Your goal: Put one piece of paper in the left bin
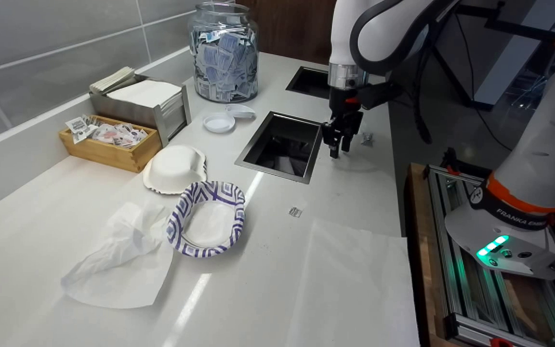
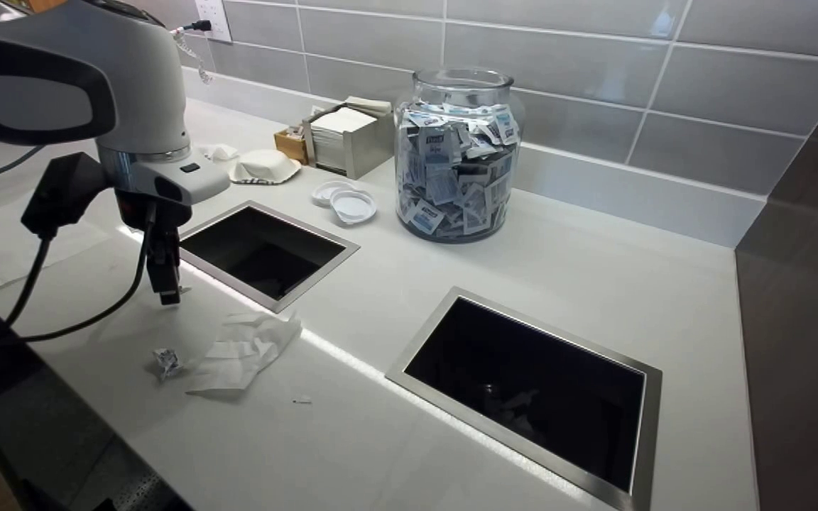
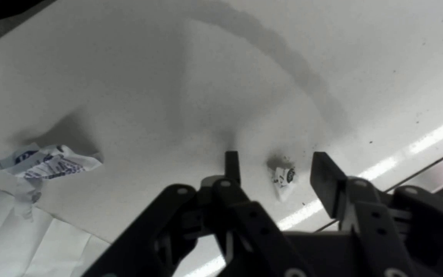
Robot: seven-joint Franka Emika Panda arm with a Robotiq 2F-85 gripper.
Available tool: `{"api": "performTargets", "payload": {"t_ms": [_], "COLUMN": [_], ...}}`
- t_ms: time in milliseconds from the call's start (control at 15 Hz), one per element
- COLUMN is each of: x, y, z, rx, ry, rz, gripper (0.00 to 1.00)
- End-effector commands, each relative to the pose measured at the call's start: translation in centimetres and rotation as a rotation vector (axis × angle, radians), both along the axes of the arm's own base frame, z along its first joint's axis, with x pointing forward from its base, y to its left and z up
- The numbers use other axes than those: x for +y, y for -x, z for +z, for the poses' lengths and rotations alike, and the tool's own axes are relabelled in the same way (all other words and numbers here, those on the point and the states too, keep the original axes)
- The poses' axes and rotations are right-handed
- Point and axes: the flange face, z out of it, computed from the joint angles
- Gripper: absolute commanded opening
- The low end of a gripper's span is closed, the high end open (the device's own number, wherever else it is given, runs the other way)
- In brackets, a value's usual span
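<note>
At the left of an exterior view we see a wooden box (image 1: 104,154) holding packets (image 1: 121,137), beside a napkin holder (image 1: 130,111). Next we meet a crumpled white paper (image 1: 118,272) beside a patterned bowl (image 1: 216,192), and, farther back, a filled glass jar (image 1: 224,21). The left bin (image 1: 277,173) follows, sunk into the counter (image 1: 258,289). Just right of it we find the gripper (image 1: 339,150) pointing down, released, its fingers (image 3: 232,165) spread apart; in the wrist view a small paper scrap (image 3: 284,177) lies on the counter between them, near the bin. Farther right we spot a crumpled wrapper (image 1: 367,139) on the counter, near the gripper; the wrist view shows it beside a creased napkin (image 3: 25,234).
</note>
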Motion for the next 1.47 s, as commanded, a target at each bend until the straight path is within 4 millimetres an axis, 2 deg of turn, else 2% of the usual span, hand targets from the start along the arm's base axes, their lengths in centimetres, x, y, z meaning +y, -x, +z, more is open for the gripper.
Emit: {"api": "performTargets", "payload": {"t_ms": [0, 133, 333, 667, 867, 1133, 1400], "x": [-0.3, -0.3, -0.3, -0.2, -0.1, -1.3, -2.6], "y": [0.2, 0.2, 0.2, 0.1, 0.0, -0.7, -2.7], "z": [-0.3, -0.3, -0.3, 0.4, 2.6, 6.4, 10.0], "rx": [0.007, 0.006, 0.007, -0.002, -0.033, -0.096, -0.197], "ry": [0.013, 0.015, 0.015, 0.021, 0.064, 0.154, 0.195], "rz": [-0.002, -0.001, 0.002, 0.006, 0.017, 0.025, 0.047], "gripper": [0.2, 0.05, 0.0, 0.05, 0.03, 0.04, 0.05]}}
